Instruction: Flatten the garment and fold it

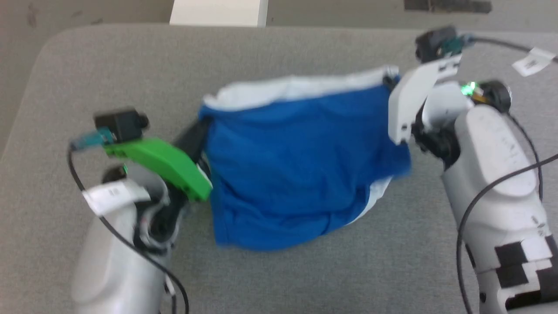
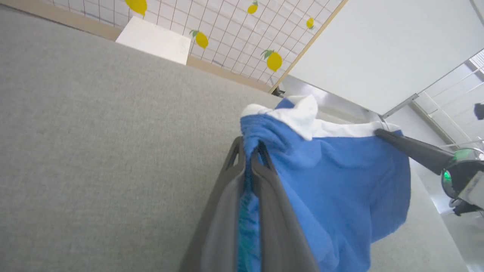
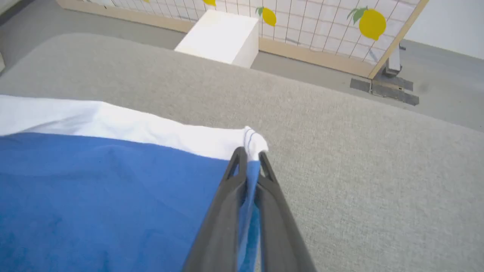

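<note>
Overhead blurred, garment (image 1: 301, 165) corners clamped in left tool (image 2: 249, 145), right tool (image 3: 250, 154)

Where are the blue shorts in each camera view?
Head view: shorts in the centre, stretched between left gripper and right gripper.
Left wrist view: shorts centre-right, pinched by the left gripper.
Right wrist view: shorts lower left, white edge in the right gripper.
Shared landmark: white box beyond the far edge of the grey table.

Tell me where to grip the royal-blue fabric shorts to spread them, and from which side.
Grip the royal-blue fabric shorts at the two ends of their white-banded edge, one gripper from each side. That edge runs straight across; the left gripper and right gripper are each shut on an end.
</note>
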Motion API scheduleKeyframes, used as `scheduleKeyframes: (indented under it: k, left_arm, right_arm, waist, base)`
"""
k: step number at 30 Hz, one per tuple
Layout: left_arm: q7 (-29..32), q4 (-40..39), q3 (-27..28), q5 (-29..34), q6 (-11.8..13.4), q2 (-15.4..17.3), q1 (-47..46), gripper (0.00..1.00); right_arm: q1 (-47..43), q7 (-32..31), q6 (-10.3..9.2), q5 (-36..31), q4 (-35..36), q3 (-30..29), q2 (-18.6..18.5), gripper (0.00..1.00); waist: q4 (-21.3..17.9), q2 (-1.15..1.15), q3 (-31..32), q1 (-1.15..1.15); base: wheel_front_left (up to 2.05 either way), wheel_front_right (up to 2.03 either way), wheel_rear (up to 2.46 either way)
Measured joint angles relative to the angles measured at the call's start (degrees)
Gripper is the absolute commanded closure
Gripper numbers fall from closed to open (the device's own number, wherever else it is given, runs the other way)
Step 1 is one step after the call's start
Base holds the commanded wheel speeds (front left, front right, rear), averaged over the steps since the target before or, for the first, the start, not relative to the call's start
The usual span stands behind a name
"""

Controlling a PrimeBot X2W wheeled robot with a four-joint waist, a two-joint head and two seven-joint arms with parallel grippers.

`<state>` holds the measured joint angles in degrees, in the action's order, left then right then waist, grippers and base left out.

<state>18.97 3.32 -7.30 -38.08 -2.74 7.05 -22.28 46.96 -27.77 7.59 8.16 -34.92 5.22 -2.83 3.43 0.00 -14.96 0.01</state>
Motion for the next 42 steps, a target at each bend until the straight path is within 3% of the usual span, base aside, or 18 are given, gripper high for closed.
scheduleKeyframes:
  k: [8, 15, 20, 26, 31, 36, 42]
  left_arm:
    - [0.7, 4.0, 3.9, 0.2, 0.5, 3.3, -17.9, 1.0]
    - [3.2, 15.9, 3.4, 4.4, 2.5, 7.8, -34.7, 1.0]
    - [2.0, 22.3, 1.8, 7.8, 2.6, 9.3, -45.1, 1.0]
    - [-4.9, 26.5, 2.5, 8.6, 2.0, 9.5, -53.5, 1.0]
    - [-10.0, 28.3, 4.2, 7.1, 0.3, 9.1, -56.5, 1.0]
    - [-13.4, 29.3, 4.7, 5.8, -2.1, 9.2, -56.2, 1.0]
    - [-17.4, 28.7, 4.7, 1.4, -3.9, 8.6, -48.5, 1.0]
  right_arm:
    - [8.0, -2.9, -0.01, 10.0, 8.3, -4.8, 0.1, 1.0]
    - [17.1, -5.4, 0.01, 10.0, 10.0, -10.5, 0.1, 1.0]
    - [26.2, -0.7, 0.03, 8.8, 7.2, -13.1, 0.5, 1.0]
    - [36.4, 8.7, 0.04, 8.4, 1.3, -13.8, 1.1, 1.0]
    - [41.4, 15.2, 0.07, 8.4, -1.1, -14.3, 1.3, 1.0]
    - [42.2, 17.8, 0.05, 10.1, -1.3, -12.0, 1.2, 1.0]
    - [34.1, 18.8, 0.03, 12.3, 4.9, -6.4, 0.5, 1.0]
  waist:
    - [-1.8, 0.0, 5.6, -0.01]
    - [-3.7, 0.0, 4.9, -0.01]
    - [-4.5, 0.0, 1.3, -0.01]
    - [-5.5, 0.0, -4.2, -0.01]
    - [-6.0, 0.0, -8.1, 0.0]
    - [-6.0, 0.0, -10.9, 0.0]
    - [-5.2, 0.0, -11.1, 0.0]
  base:
    - [0.0, 0.0, 0.0]
    - [0.0, 0.0, 0.0]
    - [0.0, 0.0, 0.0]
    - [0.0, 0.0, 0.0]
    - [0.0, 0.0, 0.0]
    - [0.0, 0.0, 0.0]
    - [0.0, 0.0, 0.0]
